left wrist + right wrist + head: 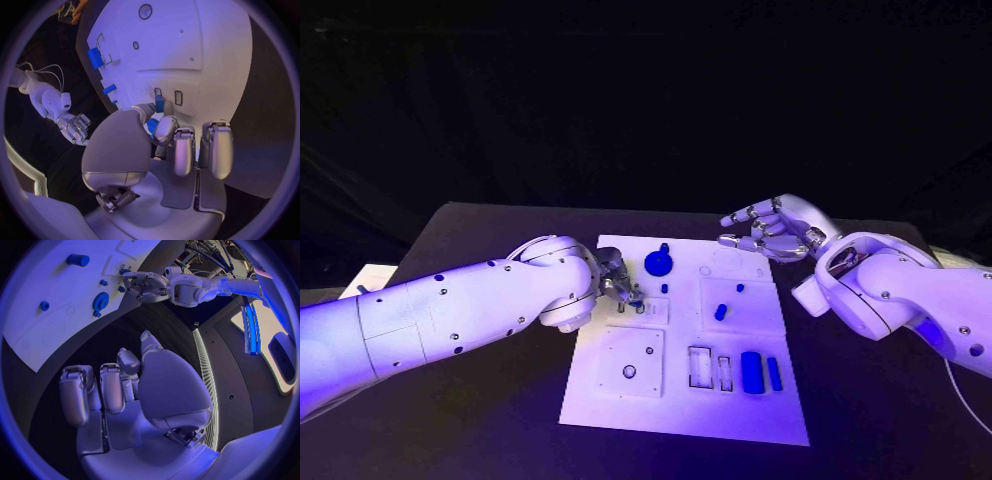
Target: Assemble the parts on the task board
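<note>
The white task board [678,400] lies mid-table. My left hand [620,288] hovers low over its near-left upper area and pinches a small blue part [159,105] between thumb and a finger, right at two small slots [178,97]. A round blue part [658,263], a tiny blue piece [664,288], a short blue peg [721,312] and two long blue blocks [751,372] sit on the board. My right hand [769,228] hangs above the board's far right corner, fingers loosely bent, holding nothing. The right wrist view shows the round part [100,301] and my left hand [147,285].
A square plate with a hole [632,365] and empty rectangular recesses [704,365] occupy the board's near half. The black table [473,420] surrounds the board. A pale sheet [365,278] lies at the table's left edge.
</note>
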